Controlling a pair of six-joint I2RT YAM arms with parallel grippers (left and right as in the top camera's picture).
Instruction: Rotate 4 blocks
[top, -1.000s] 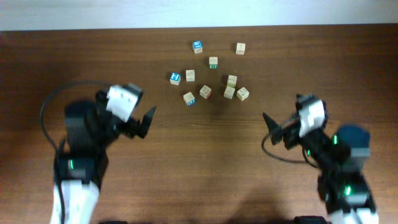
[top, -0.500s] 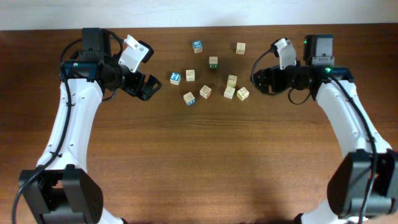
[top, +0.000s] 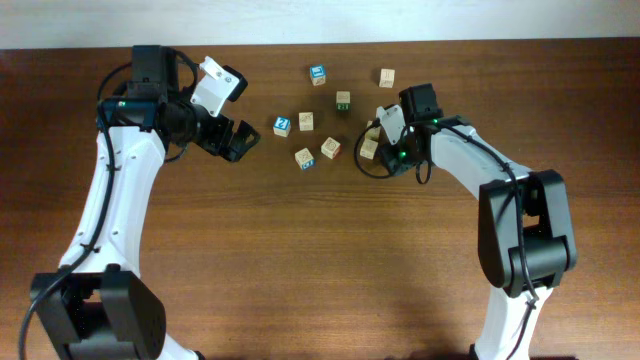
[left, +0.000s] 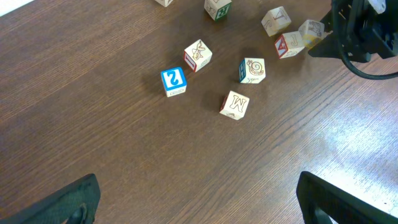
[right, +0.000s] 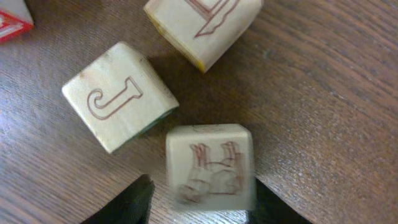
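The right end effector (right: 202, 214) is down on the right-hand cluster of pale blocks (left: 275, 20) on the counter (top: 320, 260). A block with an animal drawing (right: 211, 165) sits between its fingertips, with the J block (right: 118, 96) just beside it. I cannot tell whether the fingers clamp it. The left end effector (top: 238, 140) hangs with fingers wide apart, well left of that cluster

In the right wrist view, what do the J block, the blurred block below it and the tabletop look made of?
J block: pale wood, seemingly unvarnished; faint grain, matte faces, letter printed in reddish-brown outline.
Block below it: probably the same pale wood, but too blurred to show grain.
Table: dark brown wood grain with a slight sheen; could be veneer or laminate.
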